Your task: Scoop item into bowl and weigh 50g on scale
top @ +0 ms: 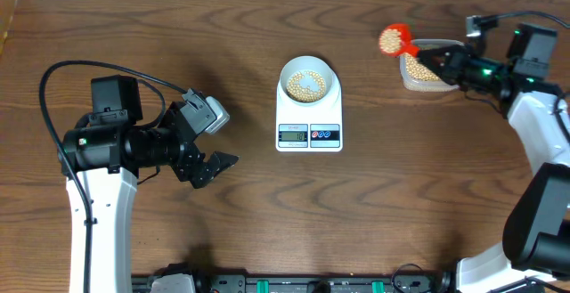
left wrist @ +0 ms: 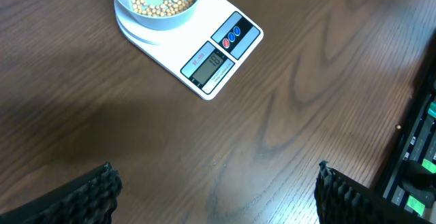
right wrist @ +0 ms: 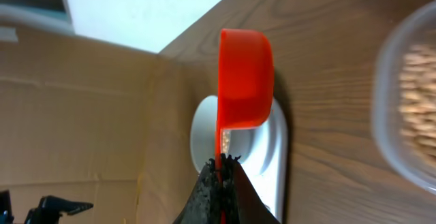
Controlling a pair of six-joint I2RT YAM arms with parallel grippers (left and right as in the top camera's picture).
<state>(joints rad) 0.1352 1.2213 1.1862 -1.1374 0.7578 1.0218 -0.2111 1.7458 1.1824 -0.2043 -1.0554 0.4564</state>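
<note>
"What's the left gripper (top: 220, 139) doing?"
"Jaws spread wide, arm pointing inward."
"And the right gripper (top: 426, 58)?"
"Arm stretched toward the far side, pinched tight on a red scoop (top: 393, 38) handle."

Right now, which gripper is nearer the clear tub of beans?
Right. The right gripper, shut on the red scoop, sits at the edge of the tub; the left gripper hangs open far off, beyond the scale.

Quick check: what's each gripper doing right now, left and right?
The left gripper is open and holds nothing.
The right gripper is shut on the handle of the orange scoop.
</note>
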